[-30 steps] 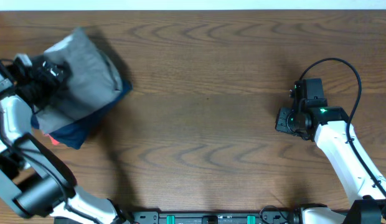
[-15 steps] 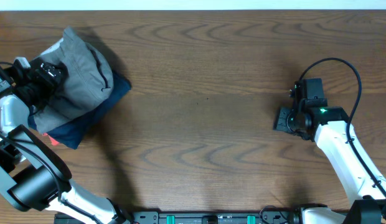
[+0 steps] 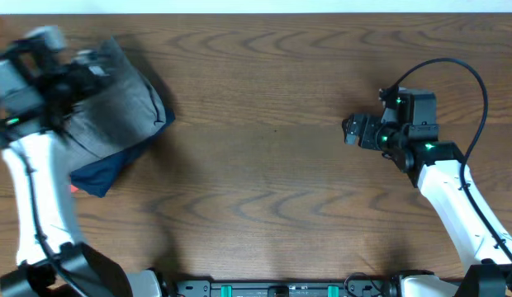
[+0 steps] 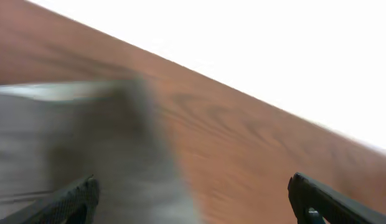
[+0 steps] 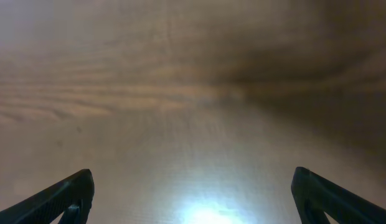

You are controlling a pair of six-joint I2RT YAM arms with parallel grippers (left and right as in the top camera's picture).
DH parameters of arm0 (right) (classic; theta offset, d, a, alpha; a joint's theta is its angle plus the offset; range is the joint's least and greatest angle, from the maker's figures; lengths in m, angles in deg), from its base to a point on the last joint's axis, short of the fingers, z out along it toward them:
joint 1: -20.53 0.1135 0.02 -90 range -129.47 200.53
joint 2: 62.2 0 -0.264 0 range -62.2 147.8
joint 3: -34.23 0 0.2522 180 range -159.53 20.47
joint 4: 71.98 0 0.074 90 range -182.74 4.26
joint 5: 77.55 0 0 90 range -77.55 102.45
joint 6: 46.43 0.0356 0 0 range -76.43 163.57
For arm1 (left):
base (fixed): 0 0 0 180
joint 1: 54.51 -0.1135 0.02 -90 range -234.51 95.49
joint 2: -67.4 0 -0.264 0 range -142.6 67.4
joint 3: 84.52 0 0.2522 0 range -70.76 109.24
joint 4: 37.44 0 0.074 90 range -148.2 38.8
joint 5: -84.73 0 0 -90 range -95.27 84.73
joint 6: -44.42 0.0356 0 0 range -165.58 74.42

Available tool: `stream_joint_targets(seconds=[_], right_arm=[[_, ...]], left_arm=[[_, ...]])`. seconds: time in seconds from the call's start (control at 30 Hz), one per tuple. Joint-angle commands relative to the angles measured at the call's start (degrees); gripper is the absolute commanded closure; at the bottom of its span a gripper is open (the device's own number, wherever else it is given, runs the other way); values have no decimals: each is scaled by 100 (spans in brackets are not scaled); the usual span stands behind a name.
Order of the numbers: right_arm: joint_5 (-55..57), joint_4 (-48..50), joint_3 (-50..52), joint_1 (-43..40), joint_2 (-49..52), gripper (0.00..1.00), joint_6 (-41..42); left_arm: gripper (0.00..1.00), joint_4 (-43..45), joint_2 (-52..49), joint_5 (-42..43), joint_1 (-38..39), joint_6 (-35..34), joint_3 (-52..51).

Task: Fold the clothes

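The clothes, grey shorts [image 3: 116, 107], lie folded in a bundle at the table's far left, on top of a dark navy garment [image 3: 103, 169]. My left gripper [image 3: 89, 73] hovers blurred over the bundle's upper left edge, open and holding nothing. In the left wrist view the grey cloth [image 4: 87, 143] is a blur below and ahead of the left gripper [image 4: 192, 194], whose fingers stand wide apart. At the right side of the table my right gripper [image 3: 353, 130] points left, open; the right wrist view has only bare wood between the jaws of the right gripper [image 5: 193, 190].
A small red-orange scrap [image 3: 73, 188] peeks out under the navy garment's lower left corner. The wooden table [image 3: 264, 165] stretches between the two arms. A black cable [image 3: 454, 70] loops above the right wrist.
The left arm has swung up, now blurred with motion; the bundle has settled flatter. The right gripper has opened and turned to the left.
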Motion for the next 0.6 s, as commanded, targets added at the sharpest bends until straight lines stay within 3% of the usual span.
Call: stream_joint_targets(seconds=[0.0, 0.13, 0.37, 0.57], right_arm=[[-103, -129, -74, -275, -24, 1, -94], [-26, -1014, -74, -505, -22, 1, -96], [37, -2870, -57, -503, -22, 1, 33], [33, -3587, 96, -396, -267, 1, 190]], left_arm=[[2, -612, -144, -664, 826, 341, -17], [2, -2179, -227, -1829, 1727, 339, -17], [2, -4918, -249, -2299, 2632, 334, -160], [2, -5630, 52, -2297, 2796, 240, -765]])
